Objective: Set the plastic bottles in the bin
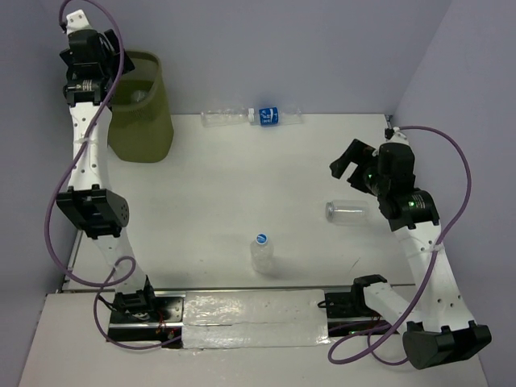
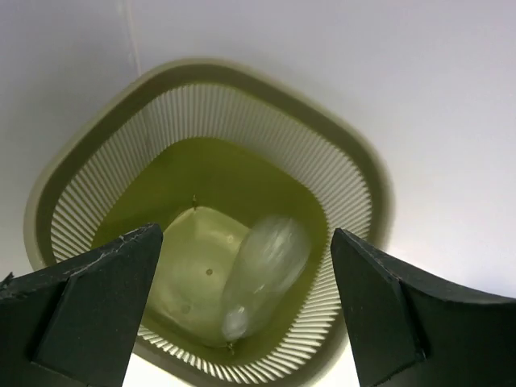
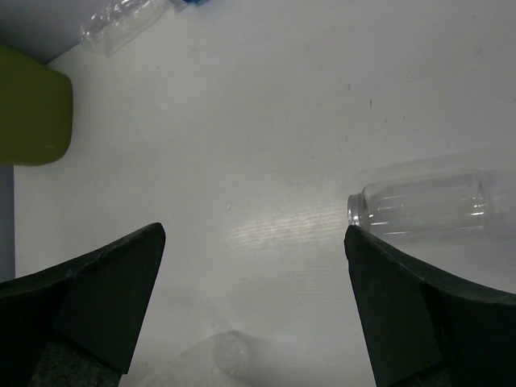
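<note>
My left gripper (image 2: pixel 246 278) hangs open and empty over the olive-green bin (image 1: pixel 142 109), looking straight into it (image 2: pixel 105 129). One clear bottle (image 2: pixel 264 274) lies blurred inside the bin, near the bottom. My right gripper (image 1: pixel 348 164) is open and empty above the table. A clear capless bottle (image 1: pixel 348 213) lies on its side just beneath it; its mouth shows in the right wrist view (image 3: pixel 427 205). A blue-capped bottle (image 1: pixel 263 253) stands upright at front centre. A crinkly clear bottle (image 1: pixel 222 118) and a blue-labelled bottle (image 1: pixel 274 117) lie by the back wall.
The bin stands at the table's back left corner against the wall. A foil-covered strip (image 1: pixel 254 318) runs along the near edge between the arm bases. Purple cables loop beside both arms.
</note>
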Motion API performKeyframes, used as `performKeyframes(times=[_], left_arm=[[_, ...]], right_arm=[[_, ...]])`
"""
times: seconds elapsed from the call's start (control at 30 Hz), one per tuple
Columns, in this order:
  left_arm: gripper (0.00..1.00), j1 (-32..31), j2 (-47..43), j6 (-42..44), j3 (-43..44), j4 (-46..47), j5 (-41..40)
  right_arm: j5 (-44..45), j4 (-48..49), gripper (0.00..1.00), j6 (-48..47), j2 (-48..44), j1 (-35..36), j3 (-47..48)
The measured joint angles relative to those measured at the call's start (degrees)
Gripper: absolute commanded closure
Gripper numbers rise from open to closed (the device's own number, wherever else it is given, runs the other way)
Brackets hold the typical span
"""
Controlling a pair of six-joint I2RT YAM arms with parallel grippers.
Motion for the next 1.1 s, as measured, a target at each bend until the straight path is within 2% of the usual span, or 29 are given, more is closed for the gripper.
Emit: performKeyframes(times=[0.17,0.27,0.33,0.43,0.57,0.67,0.83,1.1], left_arm=[[0.01,-4.7,-7.5,1.8,-3.8,-1.2,0.5],[0.01,-13.9,-16.7,2.8,-10.4,-3.0,0.8],[0.02,-22.2,-23.1,2.6,-16.2,-3.7,1.1],[0.03,-34.3,-32.9,0.5,-28.0,-5.8,3.3],[0.03,-43.4,-40.4,-5.5,-41.6,-10.3,3.3],[0.03,-50.7,-41.1,-8.9,-45.0,-15.3,2.6],[0.02,-63.0,-41.1,-13.4,-45.0,-19.9,2.3],[0.01,-75.9,-40.2,-17.4,-44.6,-23.8,2.5]], right_arm=[[-2.0,-0.5,0.00,-2.8,-0.3,1.7,-0.2],[-2.0,-1.2,0.00,-4.0,-1.2,5.4,-0.2],[-1.9,-1.8,0.00,-4.3,-2.0,7.4,-0.3],[-1.8,-2.6,0.00,-4.7,-3.2,10.3,-0.3],[-1.6,-4.1,0.00,-5.7,-4.0,13.2,-0.3],[-0.9,-5.4,0.00,-5.9,-4.1,13.9,-0.4],[2.1,-6.9,0.00,-5.4,-4.1,14.1,-1.4],[5.9,-7.7,0.00,-5.4,-2.6,14.1,-1.4]])
